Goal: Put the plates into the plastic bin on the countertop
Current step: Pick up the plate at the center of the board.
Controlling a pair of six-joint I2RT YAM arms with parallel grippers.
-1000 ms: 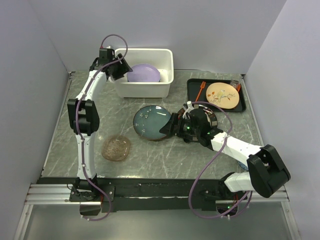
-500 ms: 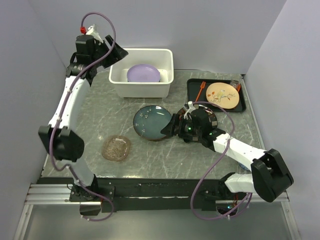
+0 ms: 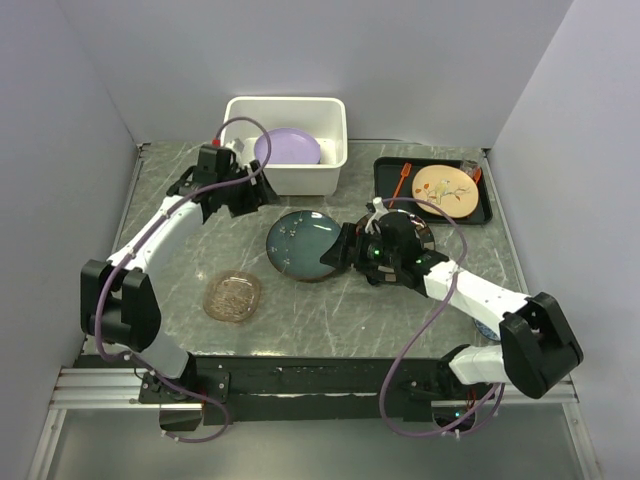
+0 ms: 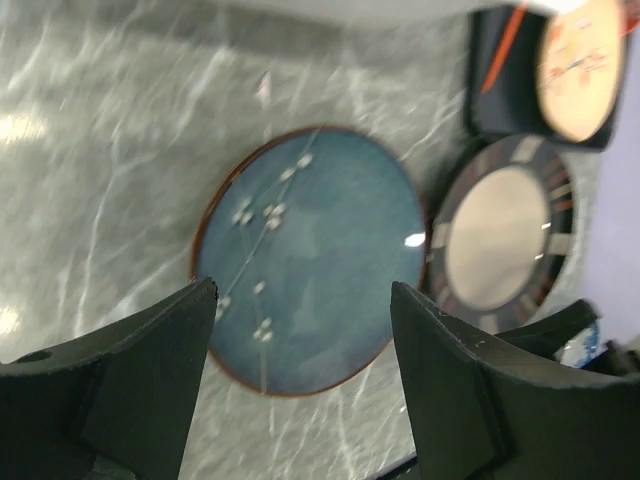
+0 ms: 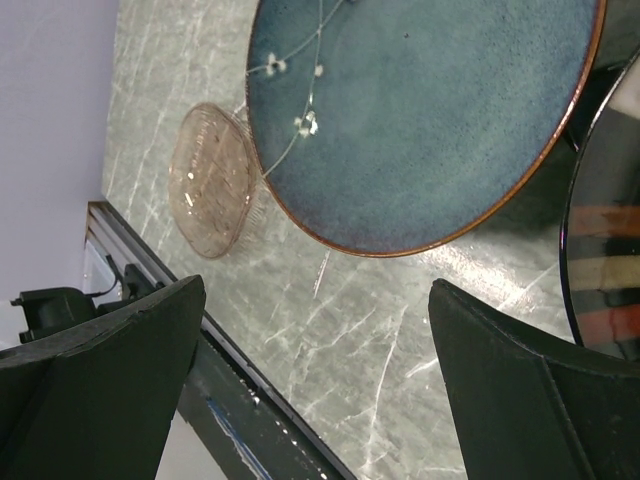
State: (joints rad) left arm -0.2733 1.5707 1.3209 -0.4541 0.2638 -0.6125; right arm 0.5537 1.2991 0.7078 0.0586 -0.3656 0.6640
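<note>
Grey veined tabletop (image 3: 300, 312). Bears a white plastic bin (image 3: 290, 181) at 12 o'clock, black tray (image 3: 384, 190) at 2 o'clock, dark teal plate (image 3: 300, 243) at centre with dark-rimmed cream plate (image 4: 497, 238) just beside at its 3 o'clock, amber glass plate (image 3: 233, 296) at 8 o'clock.

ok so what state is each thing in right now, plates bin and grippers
lavender plate: in the plastic bin
dark teal plate: flat on table, unheld
dark-rimmed plate: flat on table
amber glass plate: flat on table
left gripper: open, empty
right gripper: open, empty
</note>
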